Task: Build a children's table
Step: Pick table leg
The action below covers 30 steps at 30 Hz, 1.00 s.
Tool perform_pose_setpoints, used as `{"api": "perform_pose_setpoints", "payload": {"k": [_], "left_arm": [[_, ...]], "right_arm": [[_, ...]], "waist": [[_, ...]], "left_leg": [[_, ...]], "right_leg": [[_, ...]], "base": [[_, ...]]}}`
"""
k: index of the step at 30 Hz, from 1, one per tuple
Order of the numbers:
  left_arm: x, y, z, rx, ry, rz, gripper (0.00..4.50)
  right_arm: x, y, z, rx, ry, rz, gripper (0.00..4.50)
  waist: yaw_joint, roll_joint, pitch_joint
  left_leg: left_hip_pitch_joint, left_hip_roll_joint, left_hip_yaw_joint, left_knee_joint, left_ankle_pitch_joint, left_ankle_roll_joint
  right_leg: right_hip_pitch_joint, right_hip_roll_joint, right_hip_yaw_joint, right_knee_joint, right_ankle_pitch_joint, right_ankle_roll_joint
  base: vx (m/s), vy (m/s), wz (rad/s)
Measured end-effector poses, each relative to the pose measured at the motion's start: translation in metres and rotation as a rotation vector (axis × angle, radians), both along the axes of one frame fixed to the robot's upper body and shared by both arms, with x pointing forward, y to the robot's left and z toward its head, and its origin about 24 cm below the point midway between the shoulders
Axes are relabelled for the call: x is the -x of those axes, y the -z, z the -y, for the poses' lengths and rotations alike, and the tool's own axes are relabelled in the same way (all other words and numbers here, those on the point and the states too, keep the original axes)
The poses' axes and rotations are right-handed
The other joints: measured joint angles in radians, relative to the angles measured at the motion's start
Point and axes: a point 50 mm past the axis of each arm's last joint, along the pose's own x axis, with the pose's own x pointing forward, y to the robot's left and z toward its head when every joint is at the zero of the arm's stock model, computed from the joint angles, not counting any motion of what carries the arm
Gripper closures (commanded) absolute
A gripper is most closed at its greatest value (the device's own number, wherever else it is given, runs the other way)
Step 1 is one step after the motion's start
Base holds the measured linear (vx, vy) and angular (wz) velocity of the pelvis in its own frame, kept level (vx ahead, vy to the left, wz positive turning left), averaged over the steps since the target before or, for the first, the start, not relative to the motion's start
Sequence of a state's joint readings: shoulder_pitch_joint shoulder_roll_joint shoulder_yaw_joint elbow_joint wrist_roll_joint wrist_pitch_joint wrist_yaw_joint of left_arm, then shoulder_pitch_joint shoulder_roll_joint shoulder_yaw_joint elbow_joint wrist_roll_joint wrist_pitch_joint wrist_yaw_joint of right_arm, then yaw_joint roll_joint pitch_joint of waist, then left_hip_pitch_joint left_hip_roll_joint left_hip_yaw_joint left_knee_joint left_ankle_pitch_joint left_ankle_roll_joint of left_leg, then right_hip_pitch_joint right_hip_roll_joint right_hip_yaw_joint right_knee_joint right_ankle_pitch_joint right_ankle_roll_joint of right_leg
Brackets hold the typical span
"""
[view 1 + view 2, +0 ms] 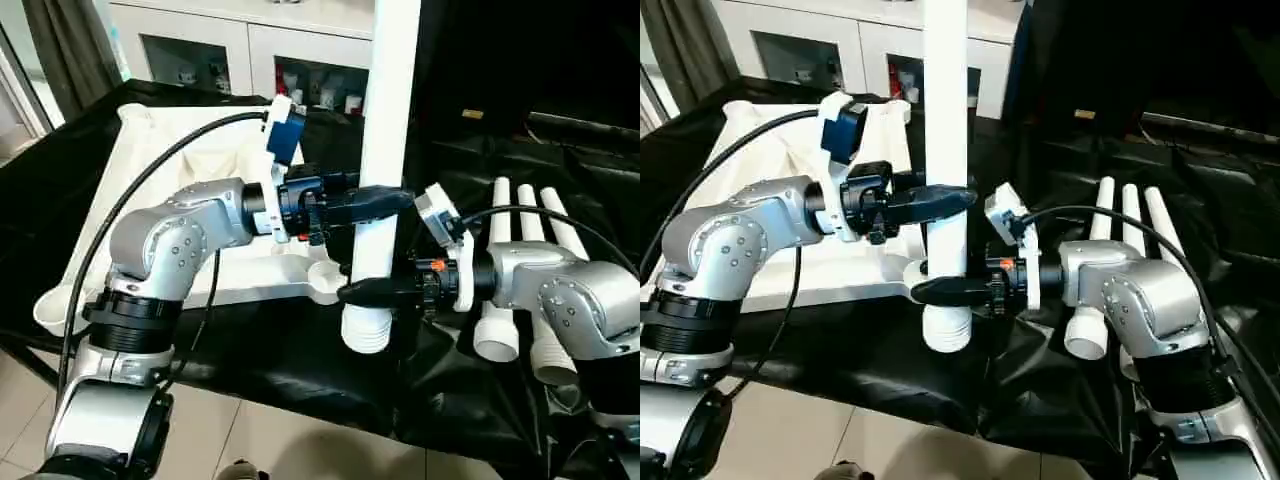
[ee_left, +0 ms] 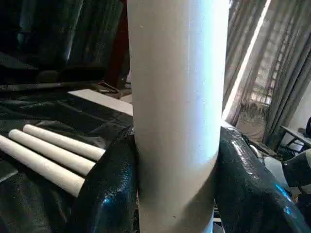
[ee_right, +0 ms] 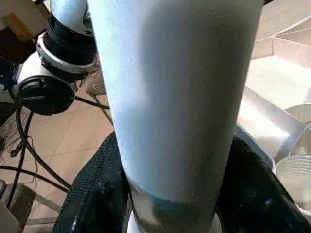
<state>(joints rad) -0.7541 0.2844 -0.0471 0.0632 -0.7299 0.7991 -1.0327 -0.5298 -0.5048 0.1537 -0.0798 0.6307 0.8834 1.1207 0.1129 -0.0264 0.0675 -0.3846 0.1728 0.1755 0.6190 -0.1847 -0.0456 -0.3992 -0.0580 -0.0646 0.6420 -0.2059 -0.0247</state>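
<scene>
One white table leg (image 1: 385,120) stands upright over the front edge of the work surface, its threaded end (image 1: 366,330) pointing down. My left gripper (image 1: 385,203) is shut on the leg's middle; its black fingers (image 2: 107,184) press both sides of the tube. Just below, my right gripper (image 1: 375,290) is shut on the same leg above the thread, fingers (image 3: 92,194) hugging it. The white table top (image 1: 150,190) lies upside down to the left behind the leg, and a round corner socket (image 1: 325,275) sits close beside the leg's lower end. Three more legs (image 1: 530,230) lie side by side at the right.
Black cloth (image 1: 480,160) covers the work surface. A white cabinet with glass doors (image 1: 260,50) stands behind it. Tiled floor (image 1: 280,440) shows below the front edge. Black cables (image 1: 150,175) arc over my left arm.
</scene>
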Motion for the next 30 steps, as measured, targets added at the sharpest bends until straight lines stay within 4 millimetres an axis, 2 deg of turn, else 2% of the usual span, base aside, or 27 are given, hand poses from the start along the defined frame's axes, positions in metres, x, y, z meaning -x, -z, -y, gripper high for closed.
{"api": "perform_pose_setpoints", "payload": {"k": [2, 5, 6, 8, 12, 16, 20, 23, 26, 30], "left_arm": [[0.000, 0.000, 0.001, 0.001, -0.009, -0.003, 1.96], [-0.002, -0.002, -0.001, 0.020, -0.023, 0.000, 1.94], [-0.002, -0.004, -0.001, 0.034, -0.032, 0.004, 1.68], [-0.004, -0.006, -0.003, 0.054, -0.059, 0.016, 1.55], [-0.009, -0.012, -0.007, 0.130, -0.142, 0.039, 1.49], [-0.019, -0.015, -0.020, 0.243, -0.267, 0.000, 1.49], [-0.022, -0.017, -0.032, 0.279, -0.352, 0.017, 1.49], [-0.020, -0.007, -0.043, 0.245, -0.393, 0.012, 1.49], [-0.013, 0.012, -0.064, 0.107, -0.496, 0.024, 1.49], [-0.010, 0.019, -0.072, -0.046, -0.551, 0.092, 1.49]], "right_arm": [[0.000, 0.000, 0.000, -0.001, 0.004, 0.001, 2.57], [-0.002, 0.001, -0.003, -0.014, 0.026, 0.007, 2.57], [-0.002, 0.002, -0.004, -0.018, 0.036, 0.011, 2.58], [-0.004, 0.002, -0.009, -0.048, 0.065, 0.023, 2.59], [-0.011, -0.001, -0.011, -0.101, 0.166, 0.050, 2.59], [-0.021, -0.006, -0.008, -0.174, 0.312, 0.084, 2.59], [-0.029, -0.011, -0.004, -0.236, 0.461, 0.113, 2.59], [-0.032, -0.009, 0.003, -0.241, 0.564, 0.117, 2.59], [-0.034, 0.000, 0.012, -0.200, 0.718, 0.133, 2.59], [-0.035, 0.000, 0.015, -0.160, 0.781, 0.168, 2.59]], "waist": [[0.000, 0.000, 0.000], [0.000, 0.000, 0.000], [0.000, 0.000, 0.000], [-0.003, 0.000, 0.000], [-0.001, 0.000, 0.000], [0.000, 0.000, 0.000], [-0.001, 0.001, -0.001], [-0.004, 0.003, -0.002], [-0.015, 0.007, 0.000], [-0.020, 0.008, 0.000]], "left_leg": [[0.000, 0.000, 0.000, 0.000, 0.000, 0.000], [0.000, 0.000, 0.000, 0.000, 0.000, 0.000], [0.000, 0.000, 0.000, 0.000, 0.000, 0.000], [0.000, 0.000, 0.000, 0.000, 0.000, -0.001], [0.000, 0.000, 0.000, 0.000, 0.001, -0.001], [0.000, 0.000, 0.000, 0.000, 0.001, -0.002], [0.000, 0.000, 0.000, 0.000, 0.001, -0.002], [0.000, 0.000, 0.000, 0.000, 0.001, -0.002], [0.000, 0.001, 0.000, 0.000, 0.001, -0.003], [0.001, 0.001, 0.000, 0.000, 0.002, -0.003]], "right_leg": [[0.000, 0.000, 0.000, 0.000, 0.000, 0.000], [0.000, 0.000, 0.000, 0.000, 0.000, 0.000], [0.000, 0.000, 0.000, 0.000, 0.000, 0.000], [-0.001, 0.000, 0.000, 0.001, 0.000, 0.000], [0.000, 0.000, 0.000, 0.001, 0.000, 0.000], [0.000, 0.000, 0.000, 0.001, 0.000, 0.000], [0.000, 0.000, -0.001, 0.001, 0.000, 0.000], [0.000, 0.000, -0.001, 0.001, 0.000, 0.000], [-0.001, 0.000, -0.001, 0.001, 0.000, 0.000], [0.000, 0.000, -0.001, 0.001, 0.001, 0.000]], "base": [[0.000, 0.000, 0.00], [0.000, 0.000, 0.00], [0.000, 0.000, 0.00], [0.000, 0.000, 0.00], [0.000, 0.000, 0.00], [0.000, 0.000, 0.00], [0.000, 0.000, 0.00], [0.000, 0.000, 0.00], [0.000, 0.000, 0.00], [0.000, 0.000, 0.00]]}}
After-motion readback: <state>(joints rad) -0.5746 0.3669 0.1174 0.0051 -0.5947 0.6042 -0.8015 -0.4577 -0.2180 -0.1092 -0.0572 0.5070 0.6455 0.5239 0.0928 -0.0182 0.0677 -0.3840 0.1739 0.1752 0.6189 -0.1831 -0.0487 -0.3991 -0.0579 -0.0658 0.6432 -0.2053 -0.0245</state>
